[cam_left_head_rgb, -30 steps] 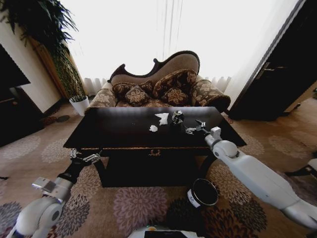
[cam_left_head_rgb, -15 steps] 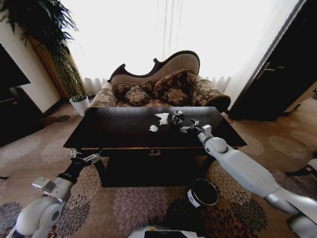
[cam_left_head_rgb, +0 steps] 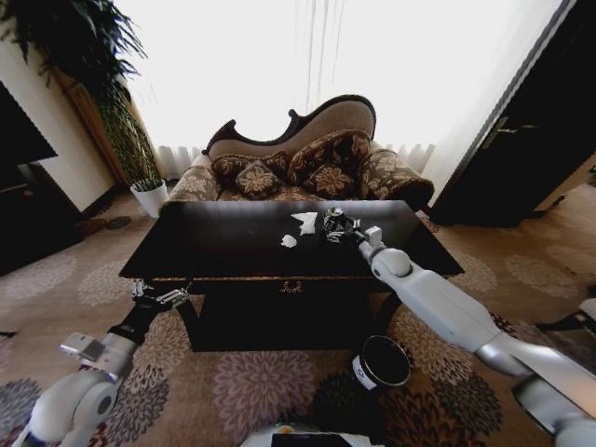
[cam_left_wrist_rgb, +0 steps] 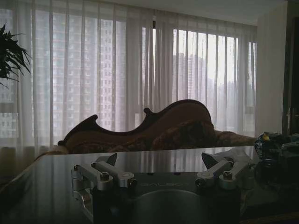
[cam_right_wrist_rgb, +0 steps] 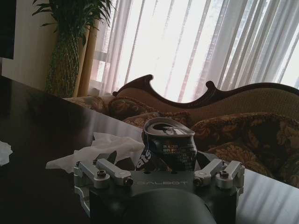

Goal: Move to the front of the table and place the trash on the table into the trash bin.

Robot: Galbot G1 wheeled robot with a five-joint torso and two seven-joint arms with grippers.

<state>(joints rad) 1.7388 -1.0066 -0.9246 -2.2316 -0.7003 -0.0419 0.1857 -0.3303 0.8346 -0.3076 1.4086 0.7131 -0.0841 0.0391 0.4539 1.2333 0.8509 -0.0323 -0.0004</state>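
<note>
1. Head view: the robot stands at the front of the glossy black table (cam_left_head_rgb: 233,244), so the drive looks done, but no trash has gone in yet. The crumpled can (cam_left_head_rgb: 333,221) and two white paper scraps (cam_left_head_rgb: 304,222) lie on the far middle of the tabletop, and the dark trash bin (cam_left_head_rgb: 383,362) stands on the carpet below the table's front right corner, its inside too dark to read. The right arm stretches over the table from the right, with the right gripper (cam_left_head_rgb: 337,235) at the can on its near side. The left gripper (cam_left_head_rgb: 158,298) hangs low by the table's front left corner, idle

2. Left wrist view: the left gripper (cam_left_wrist_rgb: 161,164) points across the tabletop towards the sofa (cam_left_wrist_rgb: 145,130), its fingers (cam_left_wrist_rgb: 110,164) spread apart and holding nothing. The can (cam_left_wrist_rgb: 267,142) shows far off at the edge, with white paper beside it

3. Right wrist view: the right gripper (cam_right_wrist_rgb: 156,161) is level with the tabletop, its fingers (cam_right_wrist_rgb: 108,162) apart on either side of the dented can (cam_right_wrist_rgb: 168,143), which stands upright on the table between them. I cannot tell whether the tips touch it; the can seems not yet clamped. A paper scrap (cam_right_wrist_rgb: 100,148) lies just beside the can, and another scrap (cam_right_wrist_rgb: 3,151) lies well apart. Grasping, carrying and dropping are left for every piece
</note>
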